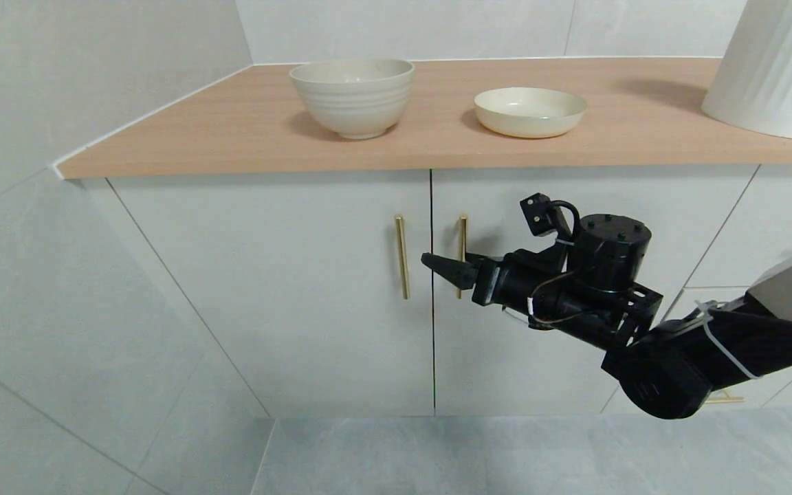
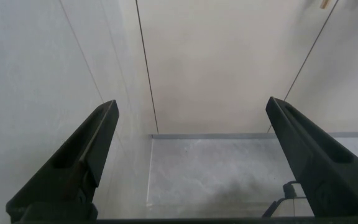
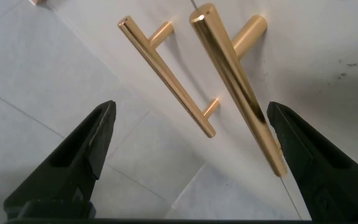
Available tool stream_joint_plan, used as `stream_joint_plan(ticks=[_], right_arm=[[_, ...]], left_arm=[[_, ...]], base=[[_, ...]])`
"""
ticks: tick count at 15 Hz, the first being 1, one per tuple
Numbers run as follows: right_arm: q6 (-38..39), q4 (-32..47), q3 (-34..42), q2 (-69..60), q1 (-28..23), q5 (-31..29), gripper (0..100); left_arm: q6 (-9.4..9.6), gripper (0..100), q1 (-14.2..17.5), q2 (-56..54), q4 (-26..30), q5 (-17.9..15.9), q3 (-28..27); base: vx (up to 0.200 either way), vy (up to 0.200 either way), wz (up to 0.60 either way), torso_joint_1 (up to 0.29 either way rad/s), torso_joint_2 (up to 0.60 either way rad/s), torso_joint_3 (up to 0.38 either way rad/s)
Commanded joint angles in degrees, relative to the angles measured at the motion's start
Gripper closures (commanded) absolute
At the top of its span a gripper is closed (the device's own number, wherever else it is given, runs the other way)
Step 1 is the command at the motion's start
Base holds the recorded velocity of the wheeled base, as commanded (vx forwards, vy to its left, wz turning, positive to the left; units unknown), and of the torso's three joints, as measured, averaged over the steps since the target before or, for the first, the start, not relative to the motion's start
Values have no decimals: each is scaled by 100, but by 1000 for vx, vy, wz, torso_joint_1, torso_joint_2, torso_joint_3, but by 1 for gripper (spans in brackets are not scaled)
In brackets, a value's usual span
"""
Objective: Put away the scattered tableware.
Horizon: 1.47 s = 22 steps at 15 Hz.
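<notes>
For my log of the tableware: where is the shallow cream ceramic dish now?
In the head view, the shallow cream ceramic dish sits on the wooden countertop, to the right of the deep ribbed cream bowl and apart from it.

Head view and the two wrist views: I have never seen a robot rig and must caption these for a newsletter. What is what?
The machine is a two-armed robot. The large picture comes from a camera on its head, looking down at a white cabinet with a wooden countertop. On the countertop stand a deep bowl, a shallow dish and a ribbed white vessel. The black arm is the robot's right one. Its right gripper, a two-fingered clamp, is open, close to the gold handles of the cabinet doors. The right wrist picture looks out between those fingers at the same handles. The left wrist picture shows the left gripper, also open, facing cabinet fronts and the floor. Neither gripper holds anything.
</notes>
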Motion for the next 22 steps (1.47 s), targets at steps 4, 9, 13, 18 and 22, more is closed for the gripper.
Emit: stream_joint_plan(ticks=[4, 9, 13, 18, 22], right_arm=[[243, -103, -64, 9, 9, 15, 0], [357, -112, -117, 123, 220, 32, 0], [401, -103, 94, -26, 387, 50, 0], [392, -103, 903, -712, 457, 419, 0], [392, -68, 1588, -1362, 448, 1342, 0]], left_arm=[[9, 0, 0, 9, -1, -2, 1], [9, 0, 0, 9, -1, -2, 1], [9, 0, 0, 9, -1, -2, 1], [0, 0, 0, 9, -1, -2, 1], [0, 0, 0, 9, -1, -2, 1]], base=[[0, 0, 0, 0, 0, 0], [0, 0, 0, 0, 0, 0], [0, 0, 0, 0, 0, 0], [0, 0, 0, 0, 0, 0], [0, 0, 0, 0, 0, 0]])
